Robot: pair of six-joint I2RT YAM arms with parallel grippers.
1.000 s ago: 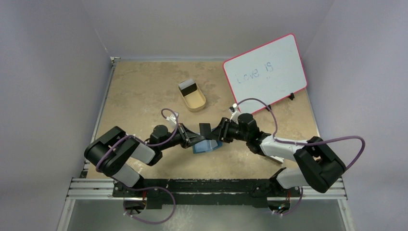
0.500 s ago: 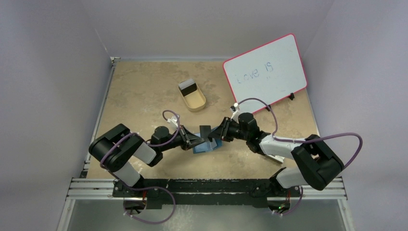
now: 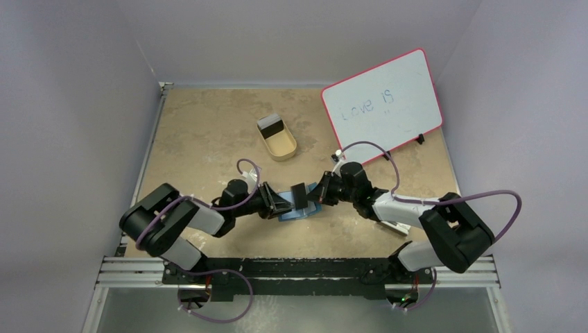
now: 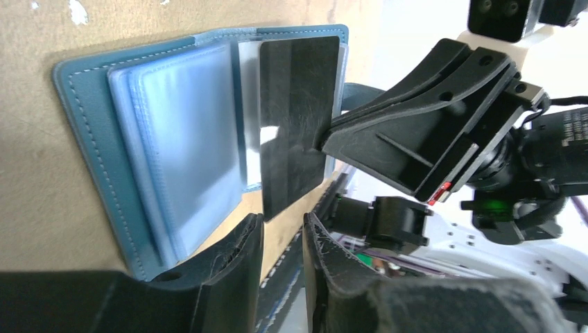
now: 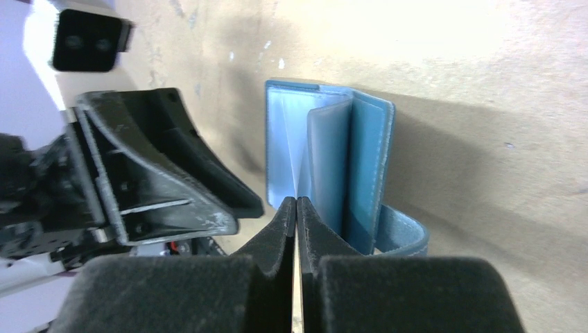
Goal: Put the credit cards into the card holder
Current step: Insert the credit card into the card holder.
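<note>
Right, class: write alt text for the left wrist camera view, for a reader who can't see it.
The right gripper, jaws shut on the edge of a black card, holds it over the open teal-blue card holder, which lies on a tan table. The left gripper sits in the foreground, jaws slightly apart.

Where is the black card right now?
In the top view the black card is mid-table, pinched in the right gripper over the open card holder, with the left gripper close on its left.
</note>
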